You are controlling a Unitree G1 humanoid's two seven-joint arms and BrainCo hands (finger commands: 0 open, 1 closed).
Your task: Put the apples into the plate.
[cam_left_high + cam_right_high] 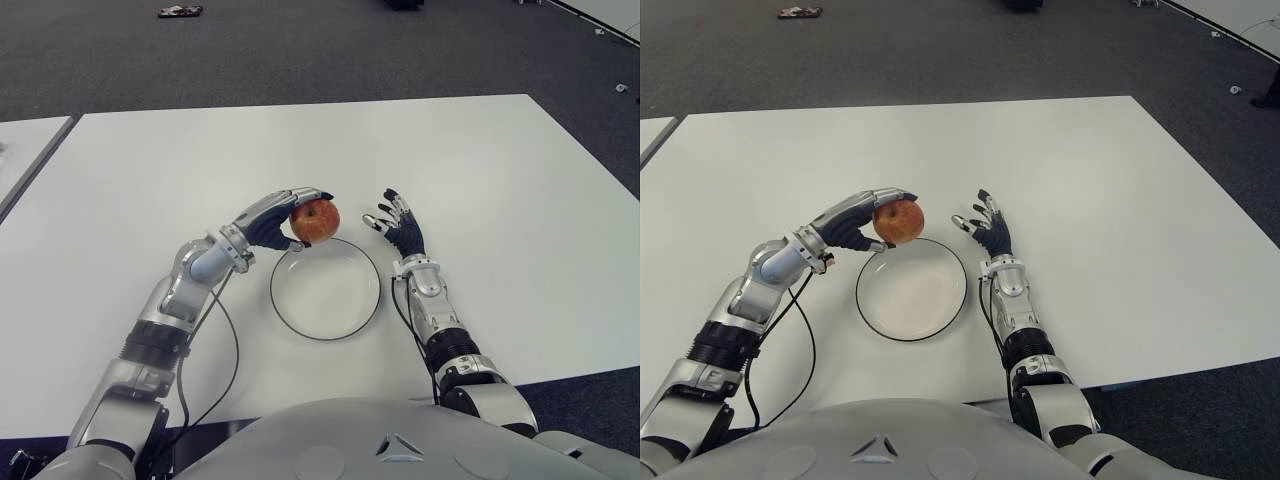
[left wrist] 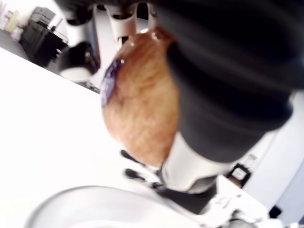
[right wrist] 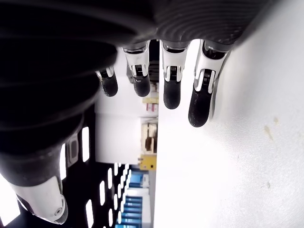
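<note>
One red-yellow apple (image 1: 316,221) is held in my left hand (image 1: 283,219), whose fingers curl over it just above the far rim of the white plate (image 1: 350,316). The left wrist view shows the apple (image 2: 137,114) close up, gripped between thumb and fingers, with the plate's rim (image 2: 61,199) below. The plate has a dark edge, sits on the white table near me and has nothing in it. My right hand (image 1: 396,226) shows to the right of the plate with its fingers (image 3: 199,102) spread and holding nothing.
The white table (image 1: 480,180) stretches wide around the plate. A second table's corner (image 1: 25,150) is at the far left. Dark carpet lies beyond, with a small dark object (image 1: 180,11) on the floor.
</note>
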